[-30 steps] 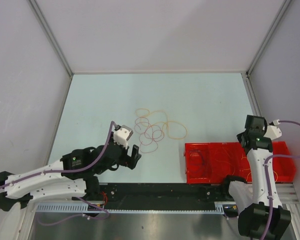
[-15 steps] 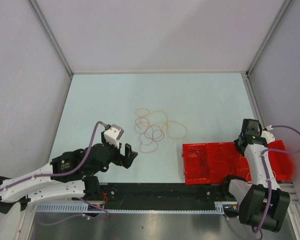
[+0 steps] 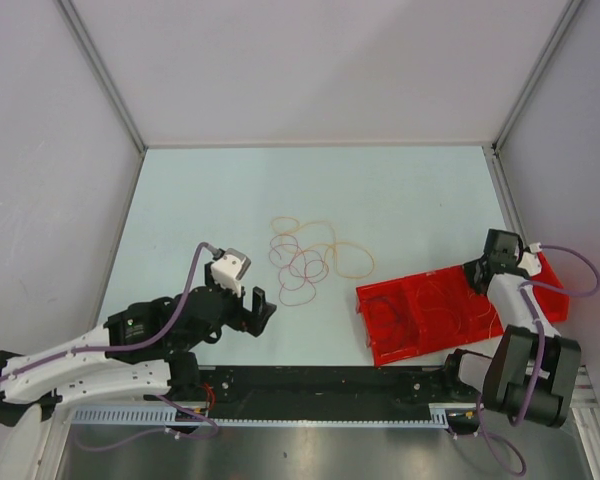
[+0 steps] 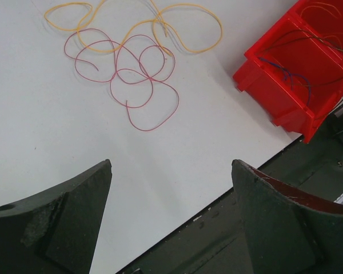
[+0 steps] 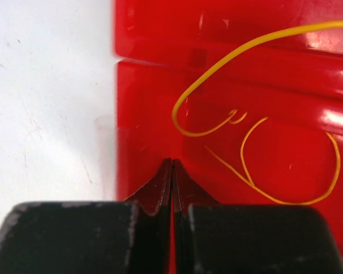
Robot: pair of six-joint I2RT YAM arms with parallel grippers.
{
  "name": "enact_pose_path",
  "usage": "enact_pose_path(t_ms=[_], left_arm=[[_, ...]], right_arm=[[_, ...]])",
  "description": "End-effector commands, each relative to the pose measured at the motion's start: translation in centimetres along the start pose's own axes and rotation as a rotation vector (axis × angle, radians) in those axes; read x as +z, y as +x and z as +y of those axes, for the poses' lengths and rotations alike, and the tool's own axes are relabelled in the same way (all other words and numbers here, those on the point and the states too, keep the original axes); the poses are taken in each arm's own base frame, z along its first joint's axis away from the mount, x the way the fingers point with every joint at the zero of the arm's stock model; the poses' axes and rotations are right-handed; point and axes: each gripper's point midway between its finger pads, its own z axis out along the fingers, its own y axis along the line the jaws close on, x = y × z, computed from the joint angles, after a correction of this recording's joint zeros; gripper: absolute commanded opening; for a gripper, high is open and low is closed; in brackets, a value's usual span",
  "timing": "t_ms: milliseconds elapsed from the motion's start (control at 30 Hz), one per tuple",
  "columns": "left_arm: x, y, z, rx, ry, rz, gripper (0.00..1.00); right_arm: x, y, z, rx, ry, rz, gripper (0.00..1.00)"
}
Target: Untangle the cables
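Lying loose in the middle of the table (image 3: 400,190), the cables (image 3: 305,262) make one flat tangle of thin rings. From the left wrist view the tangle (image 4: 131,68) sorts itself by colour. The yellow-orange loops (image 4: 186,25) sprawl along the far side. The red-pink loops (image 4: 138,85) overlap one another on the near side and cross under the yellow ones where the two meet. None of them is lifted or held.

To the right of the tangle, apart from it, a red bin (image 3: 430,338) sits askew to the table's front edge, its left end closer to the arms and its right end swung further back. More thin wire lies inside it: a dark strand (image 4: 300,63) shows from the left wrist, and yellow wire (image 5: 257,142) curls on the red floor (image 5: 148,85) under the right wrist.

The right gripper (image 3: 475,270) is down at the bin's back edge, near the middle of its length. Its jaws are pressed tight together, tips (image 5: 171,171) low over the red floor just inside the bin's edge, and I see nothing caught between them.

The left gripper (image 3: 260,305) hangs near the table's front, on the near-left side of the tangle. Its jaws are spread wide and empty (image 4: 171,165), with bare table between them and the loops lying beyond the fingertips.
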Motion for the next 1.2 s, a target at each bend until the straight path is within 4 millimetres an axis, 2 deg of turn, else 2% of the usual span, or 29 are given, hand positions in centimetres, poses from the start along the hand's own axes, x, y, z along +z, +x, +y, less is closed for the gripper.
enact_pose_path(t_ms=[0, 33, 100, 167, 267, 333, 400, 433, 500, 533, 600, 633, 667, 700, 733, 767, 800, 833, 867, 900, 933, 1067, 1167], left_arm=[[0.3, -0.1, 0.1, -0.003, -0.019, -0.006, 0.91], [0.4, 0.0, 0.1, 0.001, -0.022, -0.001, 0.91], [0.4, 0.0, 0.2, 0.003, -0.029, 0.002, 0.91], [0.5, 0.1, 0.1, 0.003, -0.029, 0.006, 0.91], [0.8, 0.2, -0.1, 0.011, -0.025, 0.012, 0.91], [1.3, 0.4, -0.8, 0.017, -0.003, 0.028, 0.91], [2.3, 1.4, -1.8, 0.021, 0.015, 0.077, 0.91], [2.9, 1.1, -2.9, -0.015, 0.044, 0.066, 0.91], [4.5, 1.8, -4.9, -0.032, 0.085, 0.110, 0.91], [4.9, 0.9, -7.1, -0.077, 0.158, 0.098, 0.92], [7.0, 1.9, -9.0, -0.100, 0.167, 0.154, 0.92], [7.5, 1.1, -10.6, -0.125, 0.207, 0.145, 0.92], [8.4, 1.5, -11.3, -0.127, 0.206, 0.167, 0.92], [10.0, 3.2, -12.0, -0.117, 0.186, 0.224, 0.91], [10.7, 2.6, -13.4, -0.126, 0.207, 0.226, 0.91], [11.6, 2.9, -14.0, -0.122, 0.202, 0.245, 0.91], [13.2, 4.6, -14.3, -0.110, 0.166, 0.298, 0.91], [13.7, 3.7, -15.2, -0.117, 0.164, 0.297, 0.91], [14.4, 3.7, -15.2, -0.117, 0.133, 0.300, 0.91], [15.5, 4.7, -15.2, -0.110, 0.100, 0.332, 0.93], [15.8, 3.8, -15.9, -0.118, 0.102, 0.320, 0.93], [17.5, 3.8, -16.2, -0.144, 0.032, 0.326, 0.94], [18.6, 4.5, -15.6, -0.140, -0.055, 0.361, 0.93]], right_arm=[[1.2, -1.9, 4.2, 0.134, -0.118, -0.042, 0.00], [1.6, -1.8, 5.5, 0.144, -0.147, -0.024, 0.00], [1.7, -1.8, 6.7, 0.131, -0.162, -0.005, 0.00], [1.0, -2.1, 8.0, 0.088, -0.160, 0.000, 0.00], [-0.7, -2.8, 8.1, 0.017, -0.149, -0.030, 0.00], [-1.5, -2.8, 7.3, -0.029, -0.125, -0.028, 0.00], [-2.7, -3.2, 7.0, -0.094, -0.135, -0.039, 0.05], [-3.0, -2.9, 6.3, -0.118, -0.120, -0.027, 0.14], [-4.4, -3.3, 5.8, -0.171, -0.134, -0.044, 0.28], [-4.8, -3.2, 5.2, -0.189, -0.123, -0.040, 0.40], [-6.3, -3.5, 4.7, -0.212, -0.142, -0.051, 0.47], [-6.9, -3.6, 4.6, -0.218, -0.153, -0.057, 0.49], [-7.5, -3.6, 4.5, -0.218, -0.166, -0.060, 0.50], [-8.7, -3.6, 4.7, -0.228, -0.209, -0.065, 0.50], [-9.4, -3.7, 4.8, -0.231, -0.232, -0.071, 0.52], [-9.9, -3.7, 4.9, -0.231, -0.251, -0.076, 0.53], [-11.3, -3.7, 5.2, -0.234, -0.301, -0.090, 0.54], [-11.8, -3.6, 5.4, -0.235, -0.322, -0.090, 0.57], [-12.4, -3.6, 5.5, -0.236, -0.344, -0.094, 0.59], [-12.9, -3.5, 5.6, -0.238, -0.361, -0.094, 0.60], [-13.7, -3.3, 5.9, -0.239, -0.397, -0.091, 0.60], [-14.5, -2.7, 6.0, -0.248, -0.427, -0.062, 0.60], [-14.8, -2.5, 6.1, -0.251, -0.440, -0.053, 0.60]])
